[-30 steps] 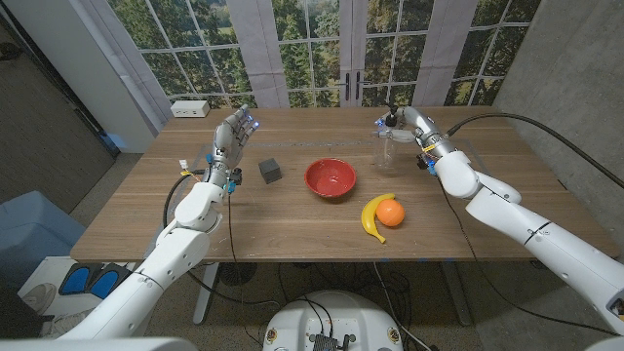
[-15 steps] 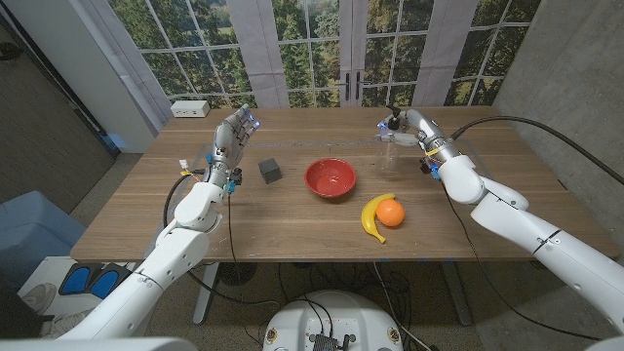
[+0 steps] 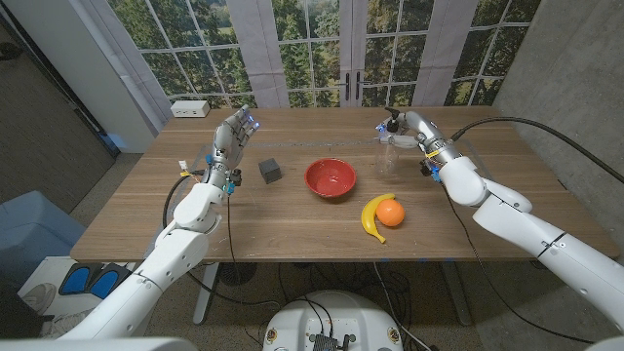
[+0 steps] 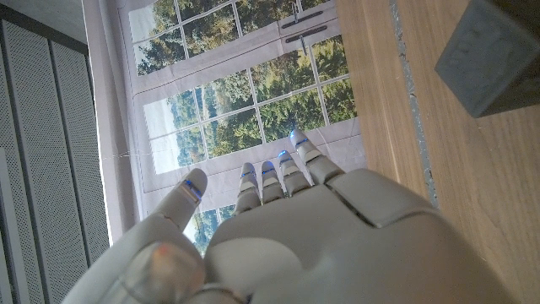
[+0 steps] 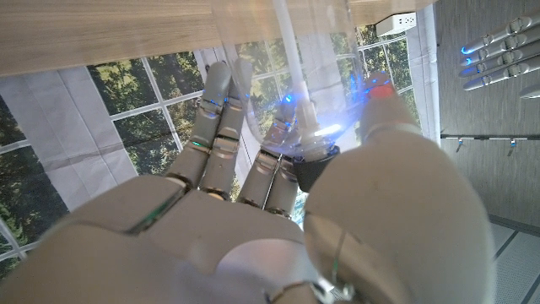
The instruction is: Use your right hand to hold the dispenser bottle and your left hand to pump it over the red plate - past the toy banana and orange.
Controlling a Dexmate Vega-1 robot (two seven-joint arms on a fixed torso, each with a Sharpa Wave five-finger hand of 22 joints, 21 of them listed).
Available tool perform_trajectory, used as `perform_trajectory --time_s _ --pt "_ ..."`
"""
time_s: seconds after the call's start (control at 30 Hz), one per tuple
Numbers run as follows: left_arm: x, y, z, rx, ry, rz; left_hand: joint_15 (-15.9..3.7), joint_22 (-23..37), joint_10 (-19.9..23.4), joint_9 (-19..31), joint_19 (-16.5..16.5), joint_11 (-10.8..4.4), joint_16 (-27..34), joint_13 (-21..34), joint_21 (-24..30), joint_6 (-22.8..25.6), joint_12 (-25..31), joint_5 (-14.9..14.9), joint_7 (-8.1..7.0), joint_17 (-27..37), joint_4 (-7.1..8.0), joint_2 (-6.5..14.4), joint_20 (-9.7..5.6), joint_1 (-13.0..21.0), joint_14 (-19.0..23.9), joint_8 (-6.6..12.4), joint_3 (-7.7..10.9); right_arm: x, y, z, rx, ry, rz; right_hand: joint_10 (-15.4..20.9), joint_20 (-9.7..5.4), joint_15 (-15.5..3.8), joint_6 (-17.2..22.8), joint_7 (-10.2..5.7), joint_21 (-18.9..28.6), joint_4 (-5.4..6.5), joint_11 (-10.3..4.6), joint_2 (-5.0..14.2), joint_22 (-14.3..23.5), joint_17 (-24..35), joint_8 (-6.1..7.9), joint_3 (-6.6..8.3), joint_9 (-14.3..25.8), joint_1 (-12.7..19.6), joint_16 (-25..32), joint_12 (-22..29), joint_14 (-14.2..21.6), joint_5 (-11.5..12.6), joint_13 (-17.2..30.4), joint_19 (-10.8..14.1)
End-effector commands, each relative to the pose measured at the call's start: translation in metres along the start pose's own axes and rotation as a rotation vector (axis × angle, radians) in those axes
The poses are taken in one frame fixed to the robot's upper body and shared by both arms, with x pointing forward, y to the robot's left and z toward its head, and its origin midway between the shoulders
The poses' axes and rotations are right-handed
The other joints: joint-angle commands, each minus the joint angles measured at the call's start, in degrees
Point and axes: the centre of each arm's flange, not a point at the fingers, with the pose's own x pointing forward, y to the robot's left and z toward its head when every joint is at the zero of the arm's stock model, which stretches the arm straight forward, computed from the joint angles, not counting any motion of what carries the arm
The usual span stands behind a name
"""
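Since a second ago the right hand (image 3: 408, 127) has carried the bottle (image 3: 387, 146) slightly toward the table's (image 3: 292, 224) middle; the left hand (image 3: 231, 139) has not moved. Fingers (image 5: 221, 127) wrap the clear bottle from behind, with the thumb on its other side. It is at the far right, beyond the banana (image 3: 371, 216) and orange (image 3: 391, 213), right of the red plate (image 3: 330, 178). It stands upright, long axis vertical, black pump head on top. The left hand is released, fingers apart, near the dark cube (image 3: 270, 172).
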Motion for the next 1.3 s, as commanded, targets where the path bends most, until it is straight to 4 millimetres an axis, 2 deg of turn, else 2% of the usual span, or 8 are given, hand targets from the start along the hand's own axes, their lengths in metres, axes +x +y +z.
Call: perform_trajectory --time_s 0.03,0.83,1.3 --pt "-0.001 0.001 0.000 -0.002 0.001 -0.001 -1.28 0.13 0.37 0.19 0.38 0.06 -0.04 0.08 -0.38 0.50 -0.14 -0.02 -0.05 0.01 -0.02 3.67 -0.15 -0.53 0.64 0.19 0.54 0.002 0.004 0.012 0.006 -0.037 0.023 0.74 -10.00 -18.68 0.27 -0.02 0.51 0.13 -0.34 16.00 0.05 11.62 -0.05 -0.19 0.06 16.93 0.09 -0.02 12.73 0.20 0.19 -1.54" --pt "0.003 0.001 -0.003 -0.017 -0.017 -0.007 -1.25 0.14 0.42 0.19 0.57 -0.07 -0.06 0.09 -0.77 0.45 -0.14 -0.03 -0.04 0.00 -0.08 3.70 -0.21 -0.53 0.66 0.16 0.60 0.020 0.013 0.036 0.033 -0.140 0.048 0.98 -9.95 -18.68 0.17 0.15 1.80 0.12 -0.01 16.10 -1.07 12.18 -0.49 -0.46 0.15 17.17 -0.37 -0.54 13.14 0.16 0.44 -2.07" --pt "0.006 0.004 -0.006 -0.022 -0.014 -0.008 -1.26 0.15 0.45 0.19 0.65 -0.03 -0.06 0.09 -0.99 0.47 -0.13 -0.04 -0.04 0.00 -0.11 3.72 -0.23 -0.52 0.67 0.18 0.63 0.032 0.016 0.052 -0.013 -0.165 0.086 1.12 -9.94 -18.68 0.28 0.13 2.44 0.12 -0.11 16.16 -1.63 12.46 -0.64 -0.58 0.19 17.28 -0.60 -0.76 13.30 0.14 0.59 -2.29"
